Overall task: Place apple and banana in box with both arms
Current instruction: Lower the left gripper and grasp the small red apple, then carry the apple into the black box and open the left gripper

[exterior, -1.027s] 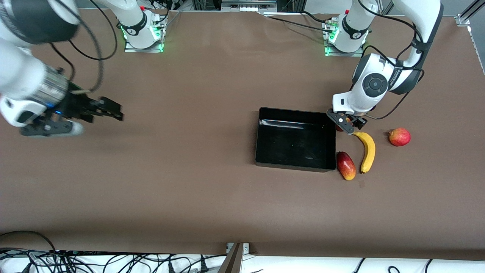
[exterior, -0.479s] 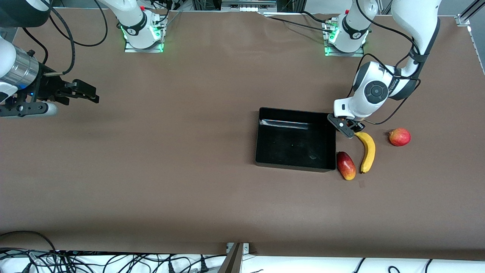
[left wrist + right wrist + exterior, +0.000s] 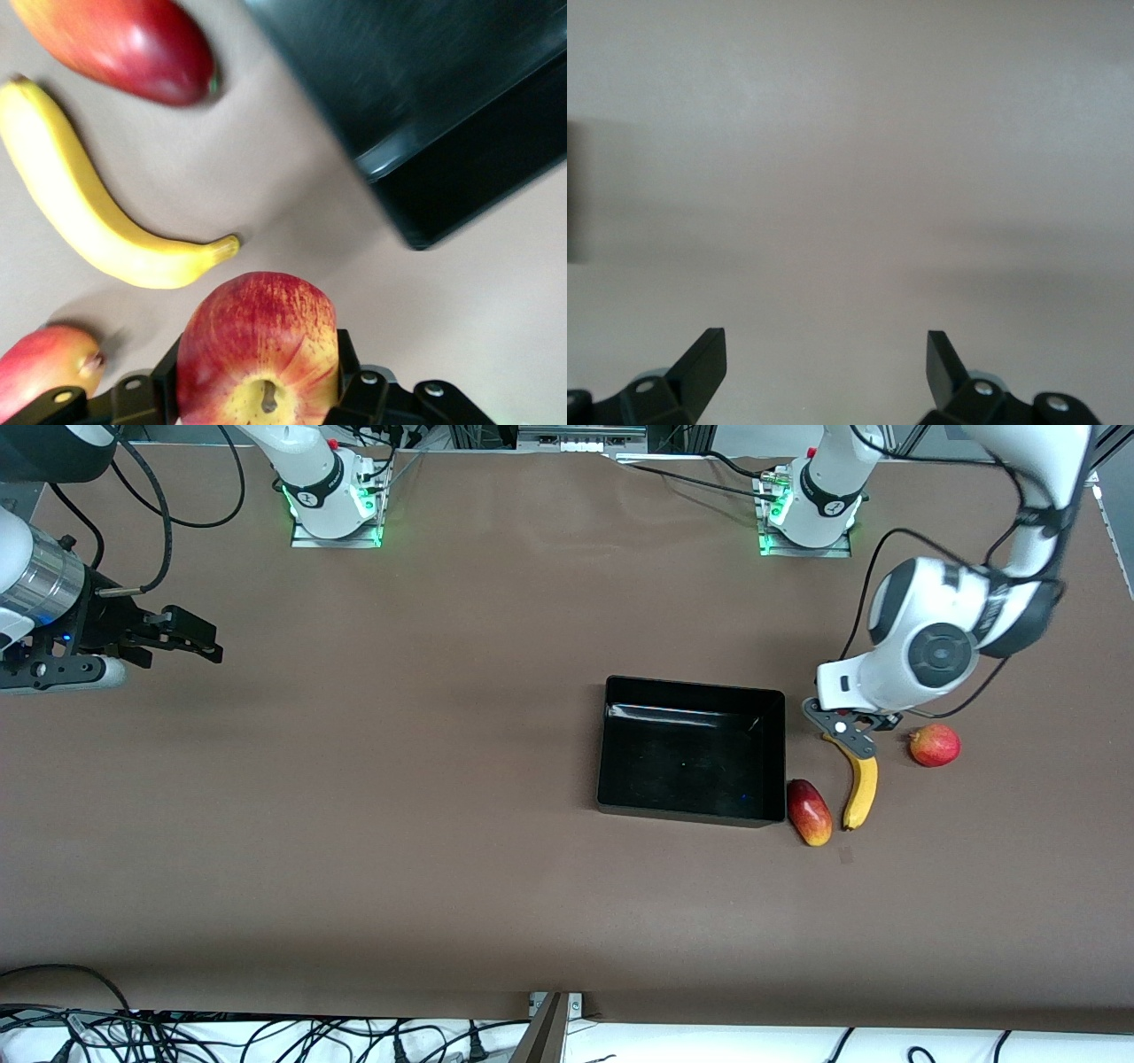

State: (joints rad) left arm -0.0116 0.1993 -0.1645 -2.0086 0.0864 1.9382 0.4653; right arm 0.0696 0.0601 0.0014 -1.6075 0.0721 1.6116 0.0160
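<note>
Left pincer point(image 3: 257, 390) clamps apple point(image 3: 257, 350) above banana point(image 3: 89, 221).

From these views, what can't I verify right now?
- Front view: the apple is hidden under the left end effector; only the left wrist view shows the apple.
- Left wrist view: the box is cut off and blurred.
- Right wrist view: right end effector, bare table only.

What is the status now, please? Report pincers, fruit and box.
Left pincer shut on apple, over banana. Right pincer open, waiting at its table end. Box holds no fruit. Mango-like fruit beside box.
</note>
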